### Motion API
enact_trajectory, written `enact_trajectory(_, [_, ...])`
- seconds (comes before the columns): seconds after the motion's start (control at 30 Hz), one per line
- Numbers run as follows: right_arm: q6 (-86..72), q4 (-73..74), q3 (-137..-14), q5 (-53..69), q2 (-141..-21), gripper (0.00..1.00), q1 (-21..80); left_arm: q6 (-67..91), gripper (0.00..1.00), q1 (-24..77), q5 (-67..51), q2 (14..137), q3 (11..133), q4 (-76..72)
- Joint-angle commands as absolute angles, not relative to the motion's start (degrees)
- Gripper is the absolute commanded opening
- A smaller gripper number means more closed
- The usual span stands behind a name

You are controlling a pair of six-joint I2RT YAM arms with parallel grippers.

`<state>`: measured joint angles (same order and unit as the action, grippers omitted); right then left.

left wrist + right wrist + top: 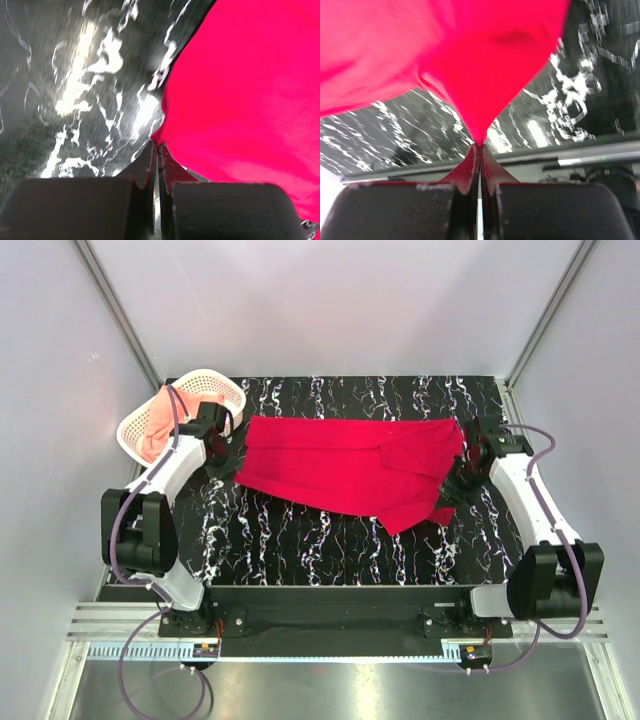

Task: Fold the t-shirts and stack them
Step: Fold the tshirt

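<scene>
The crimson red t-shirt [345,465] is stretched across the black marbled table [300,540] between my two grippers. My left gripper [232,452] is shut on its left edge; in the left wrist view the cloth [250,90] runs into the closed tips of the left gripper [156,145]. My right gripper [462,468] is shut on its right edge; in the right wrist view the red cloth [470,55] tapers into the closed tips of the right gripper [480,145], lifted off the table. The salmon-pink t-shirt [152,430] lies in the white basket.
The white lattice basket [210,385] stands at the table's far left corner, beside my left arm. Grey walls enclose the table on three sides. A metal rail [320,625] runs along the near edge by the arm bases.
</scene>
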<state>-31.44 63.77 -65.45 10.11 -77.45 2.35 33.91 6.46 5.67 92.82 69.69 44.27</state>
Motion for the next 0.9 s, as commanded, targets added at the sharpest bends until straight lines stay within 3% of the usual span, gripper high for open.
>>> enact_trajectory(0.0, [-29.01,62.93,-73.64,9.58,-81.55,0.00,2.55,32.17,0.00,6.33,7.91,95.88,75.49,45.78])
enact_trajectory(0.5, [-27.07,63.02,-100.36,11.78,-104.23,0.00,2.46,31.20,0.00,6.24,8.35,111.70,94.20,49.57])
enact_trajectory(0.87, [-25.75,64.07,-116.43,15.03,-116.35,0.00,2.20,30.94,0.00,5.89,9.41,117.77,99.14,51.15])
